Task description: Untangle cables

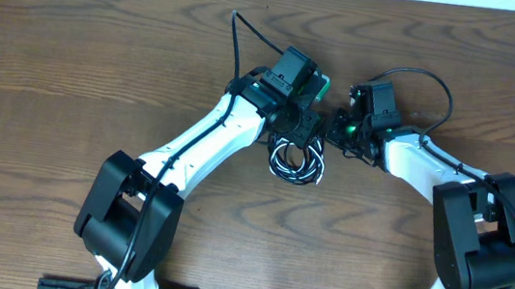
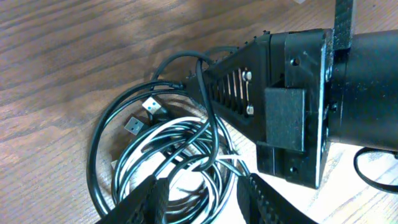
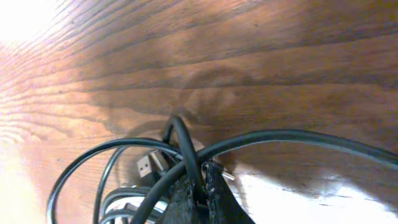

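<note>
The cables (image 1: 296, 162) lie in one flat, roughly round coil on the wooden table (image 1: 74, 46), directly beneath both claws, black loops wound around a white cable (image 2: 177, 127). The right claw (image 3: 200, 182) is pinched together on a single black cable (image 3: 186, 146) at the coil's edge. The left claw (image 2: 205, 200) hovers with its fingers apart, straddling several strands and clamping nothing that I can see. As I read it, the job now is drawing that one strand free. It should go well if the right claw pulls slowly away from the left one while the left holds the coil down. The coil has no clear long axis, and its USB plugs (image 2: 151, 106) point away from the right claw's tip.
</note>
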`<state>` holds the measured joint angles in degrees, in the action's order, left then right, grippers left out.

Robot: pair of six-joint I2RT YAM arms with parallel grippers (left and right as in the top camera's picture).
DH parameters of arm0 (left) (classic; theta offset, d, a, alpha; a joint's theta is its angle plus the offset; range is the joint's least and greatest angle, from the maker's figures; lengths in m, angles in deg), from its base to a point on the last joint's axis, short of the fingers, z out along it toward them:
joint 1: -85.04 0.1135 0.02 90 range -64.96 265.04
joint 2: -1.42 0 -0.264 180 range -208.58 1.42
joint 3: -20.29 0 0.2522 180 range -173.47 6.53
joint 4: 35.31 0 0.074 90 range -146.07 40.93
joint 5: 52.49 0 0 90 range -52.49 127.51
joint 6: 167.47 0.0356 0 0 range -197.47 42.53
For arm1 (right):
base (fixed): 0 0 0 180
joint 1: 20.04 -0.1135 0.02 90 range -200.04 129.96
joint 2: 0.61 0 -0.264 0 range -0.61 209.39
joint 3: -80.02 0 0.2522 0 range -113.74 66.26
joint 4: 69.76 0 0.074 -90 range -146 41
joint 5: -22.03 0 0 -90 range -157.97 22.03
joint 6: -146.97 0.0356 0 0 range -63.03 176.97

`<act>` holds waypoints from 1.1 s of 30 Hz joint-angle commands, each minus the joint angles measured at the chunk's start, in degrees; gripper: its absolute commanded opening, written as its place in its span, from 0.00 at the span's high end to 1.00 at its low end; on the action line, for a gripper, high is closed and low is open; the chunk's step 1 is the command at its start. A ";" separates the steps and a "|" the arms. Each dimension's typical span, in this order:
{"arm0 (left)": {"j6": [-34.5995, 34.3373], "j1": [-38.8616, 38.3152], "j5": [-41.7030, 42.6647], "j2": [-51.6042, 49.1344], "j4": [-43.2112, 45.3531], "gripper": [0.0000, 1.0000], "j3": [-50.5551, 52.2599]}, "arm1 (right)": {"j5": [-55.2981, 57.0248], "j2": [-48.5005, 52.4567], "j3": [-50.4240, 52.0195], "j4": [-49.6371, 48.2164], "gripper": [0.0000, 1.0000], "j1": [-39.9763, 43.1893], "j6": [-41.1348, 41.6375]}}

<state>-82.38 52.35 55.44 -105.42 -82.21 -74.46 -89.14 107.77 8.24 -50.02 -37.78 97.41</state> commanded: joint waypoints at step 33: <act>-0.13 0.76 0.52 -9.03 3.69 0.89 0.76 | -1.64 1.05 -0.26 -0.42 0.99 0.50 -2.21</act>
<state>-82.53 52.40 55.68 -114.30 -78.41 -74.15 -90.69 107.77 8.24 -50.48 -37.78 96.17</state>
